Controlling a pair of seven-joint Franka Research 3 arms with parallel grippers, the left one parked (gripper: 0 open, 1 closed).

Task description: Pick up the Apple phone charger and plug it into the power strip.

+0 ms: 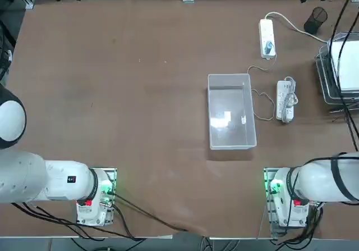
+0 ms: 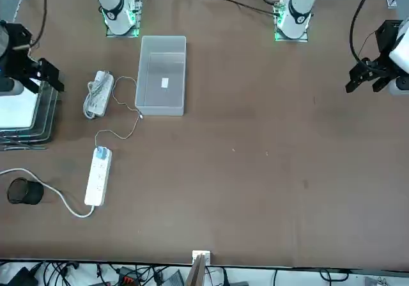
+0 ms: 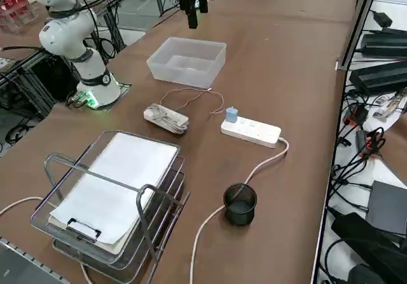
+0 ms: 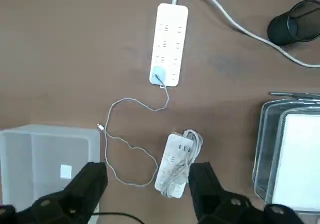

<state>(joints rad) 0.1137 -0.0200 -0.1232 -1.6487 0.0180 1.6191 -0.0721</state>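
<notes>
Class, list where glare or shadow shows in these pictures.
Top view: bright glare patch inside the plastic bin, shadow along its lower edge; front view: soft sheen on the brown tabletop; right wrist view: faint shadow under the thick white cord.

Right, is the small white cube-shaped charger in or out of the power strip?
In: the charger sits on the end of the white socket bar.

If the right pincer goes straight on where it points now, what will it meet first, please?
Probably the table, near the bundled strip and thin white cable; the open right pincer seems aimed there, but depth leaves the first contact unclear.
</notes>
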